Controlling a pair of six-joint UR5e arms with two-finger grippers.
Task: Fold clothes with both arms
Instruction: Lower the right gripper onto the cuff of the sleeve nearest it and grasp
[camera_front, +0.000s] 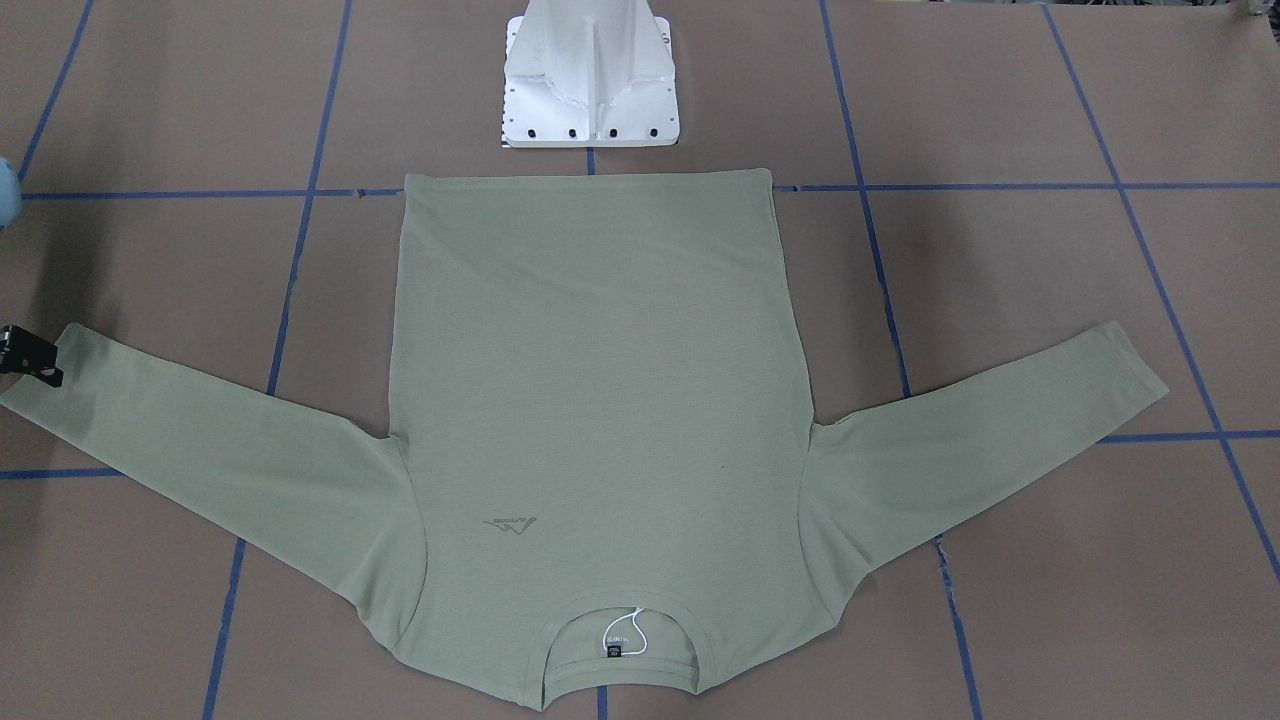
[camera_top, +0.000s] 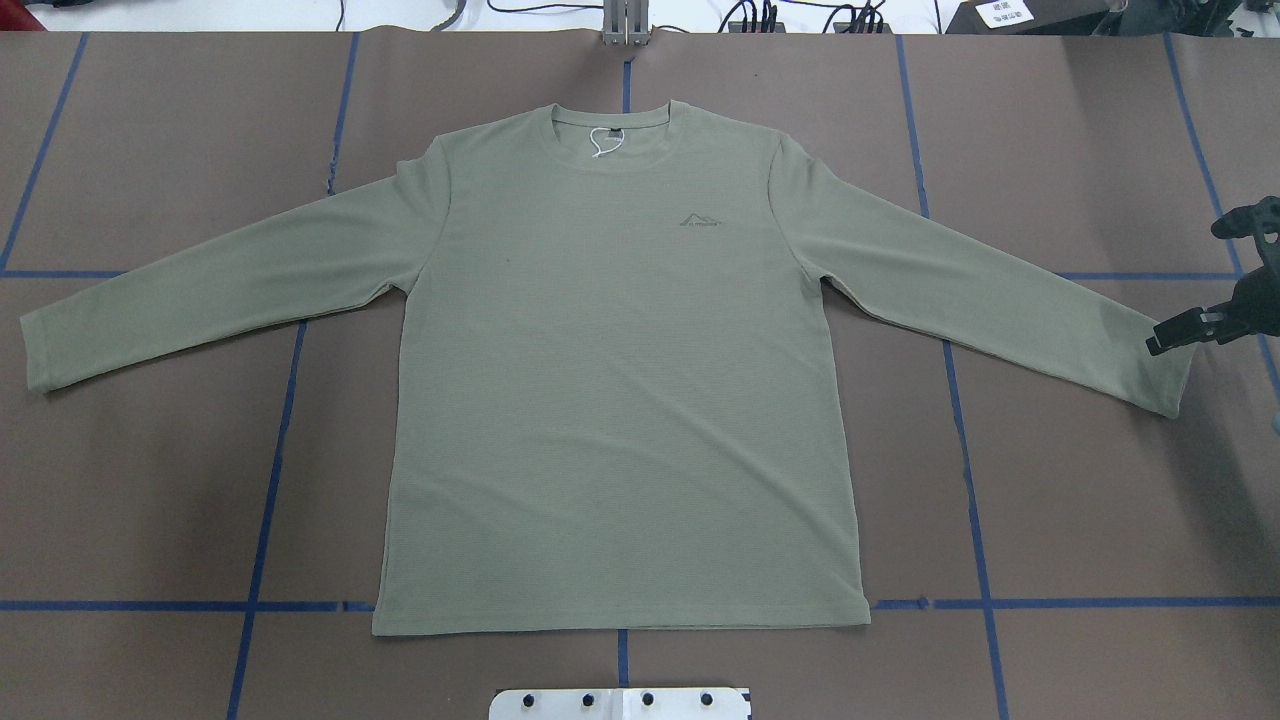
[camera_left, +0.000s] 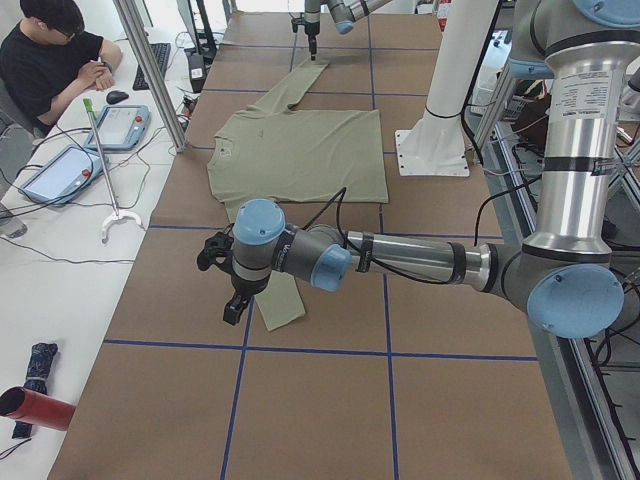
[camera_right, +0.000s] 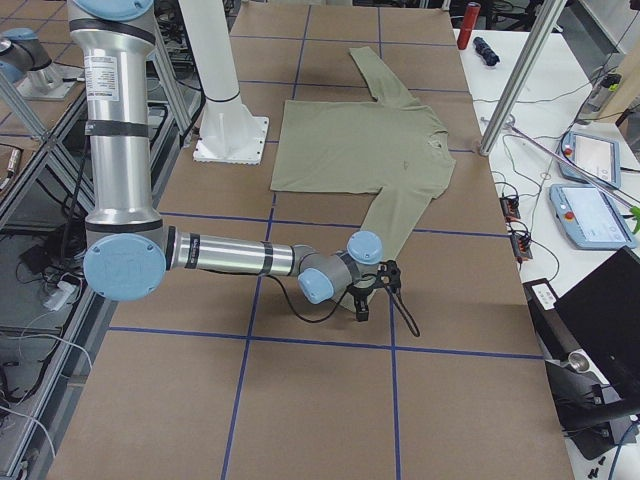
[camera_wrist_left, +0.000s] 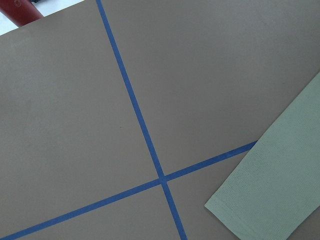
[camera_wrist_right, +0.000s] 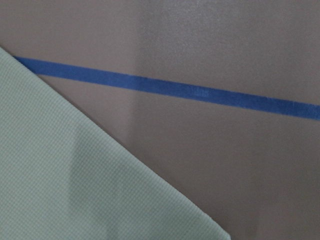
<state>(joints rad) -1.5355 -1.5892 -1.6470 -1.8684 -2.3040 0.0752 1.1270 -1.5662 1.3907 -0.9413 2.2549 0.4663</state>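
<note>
The picture's edge cuts off most of the black two-finger right gripper (camera_top: 1185, 333), but its jaws stand open. We see the black two-finger left gripper (camera_left: 236, 296) open and empty. The words on the small black neck label (camera_front: 614, 650) of the sage-green knit shirt (camera_front: 600, 380) are too tiny to read.

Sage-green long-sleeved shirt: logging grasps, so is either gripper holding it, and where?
Neither: right gripper is at one cuff of the flat sage-green knit shirt; its jaws are open.
</note>
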